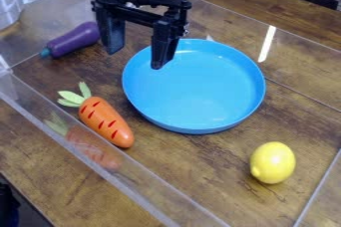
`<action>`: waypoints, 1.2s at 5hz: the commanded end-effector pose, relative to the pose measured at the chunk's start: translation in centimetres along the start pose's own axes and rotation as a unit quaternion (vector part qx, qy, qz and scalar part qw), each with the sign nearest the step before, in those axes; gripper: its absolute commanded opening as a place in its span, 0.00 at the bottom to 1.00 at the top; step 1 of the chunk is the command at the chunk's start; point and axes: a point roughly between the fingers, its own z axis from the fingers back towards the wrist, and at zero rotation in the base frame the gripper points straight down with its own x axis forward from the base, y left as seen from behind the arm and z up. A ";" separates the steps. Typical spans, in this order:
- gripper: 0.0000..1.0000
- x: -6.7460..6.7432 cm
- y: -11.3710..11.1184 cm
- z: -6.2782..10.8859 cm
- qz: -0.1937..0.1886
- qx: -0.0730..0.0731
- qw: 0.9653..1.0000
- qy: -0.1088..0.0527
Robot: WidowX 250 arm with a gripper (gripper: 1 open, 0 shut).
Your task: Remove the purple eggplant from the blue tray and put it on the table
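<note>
While one eggplant lies off the tray — one carrot; one lemon.

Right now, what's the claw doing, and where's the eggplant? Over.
Gripper open, empty. Eggplant on table, left of tray. Nothing in the way.

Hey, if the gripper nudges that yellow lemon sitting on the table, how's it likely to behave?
The lemon looks rounded with nothing beside it on the table, so a nudge would probably send it rolling. Its skin looks smooth and slightly glossy, so it may slip between the fingers. It looks like a rigid toy, probably light, so it likely would not squash.
</note>
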 end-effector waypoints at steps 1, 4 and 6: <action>1.00 0.4 0.4 2.8 -0.014 -0.003 0.999 -0.042; 1.00 1.1 1.2 1.7 -0.051 0.000 0.998 -0.039; 1.00 2.1 1.3 1.9 -0.068 0.002 0.997 -0.037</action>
